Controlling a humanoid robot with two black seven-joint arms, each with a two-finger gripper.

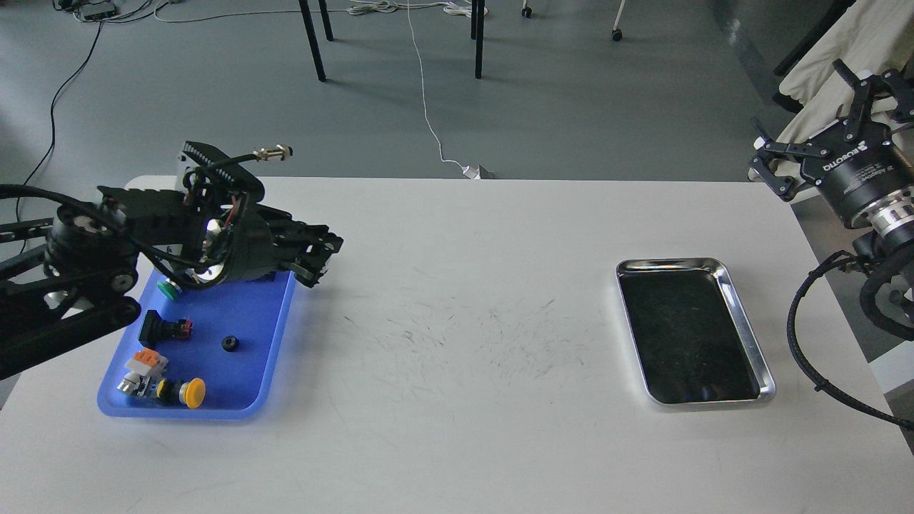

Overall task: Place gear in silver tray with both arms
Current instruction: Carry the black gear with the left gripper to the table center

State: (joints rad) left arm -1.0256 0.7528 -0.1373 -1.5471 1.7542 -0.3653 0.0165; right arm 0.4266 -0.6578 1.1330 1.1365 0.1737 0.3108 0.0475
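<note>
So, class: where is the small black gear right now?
In the head view the gear lies in the blue tray on the table's left, right of the black switch, below the left pincer, far from the silver tray.

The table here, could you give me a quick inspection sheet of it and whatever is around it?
Surface: white table, scuffed in the middle.
Job's things: silver tray at right, nothing in it; small black gear lies in the blue tray at left.
Clutter: yellow push-button, green button, black switch, orange-grey part, all in the blue tray.
Grippers: left pincer over the blue tray's far corner; right pincer open, raised off the table's right edge.
Cables: white cable on the floor.
Surroundings: grey floor, chair legs.
</note>
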